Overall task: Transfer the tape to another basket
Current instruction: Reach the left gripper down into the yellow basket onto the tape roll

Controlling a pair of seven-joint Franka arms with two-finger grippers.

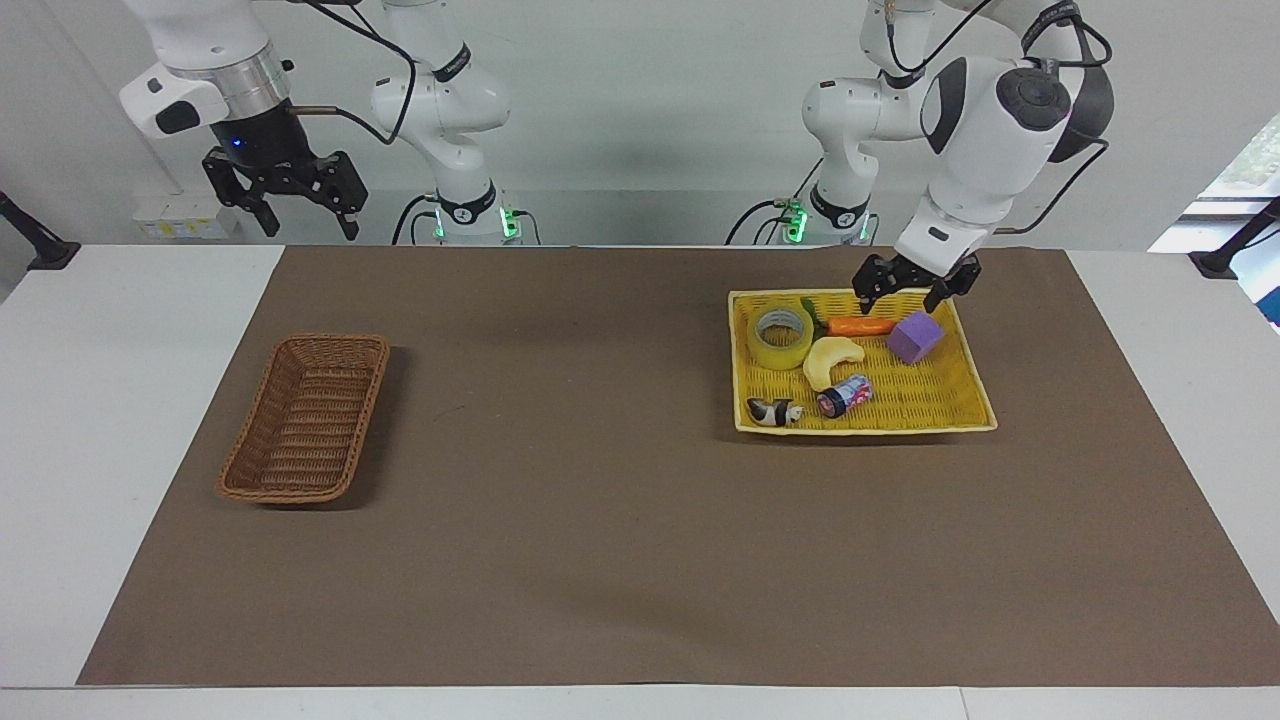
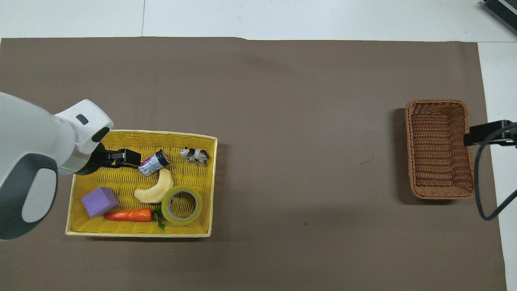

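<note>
Item: tape [image 1: 783, 337], in yellow tray [image 1: 965, 385], untouched.
I've got left end effector [image 1: 909, 297] wide open over tray's can side; right end effector [image 1: 288, 208] open, waiting up above basket [image 1: 307, 419].

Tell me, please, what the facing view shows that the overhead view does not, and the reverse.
Only the facing view shows both arm bases, and the open left hand hanging clear above the yellow tray, over its can side, apart from the tape; the open right hand waits raised at its own end.

Only the overhead view shows down through the tape's core to the tray weave, and the basket's whole floor, with nothing in it.

Both show the tape lying flat in the tray beside the crescent toy, purple block, can and toy animal.
</note>
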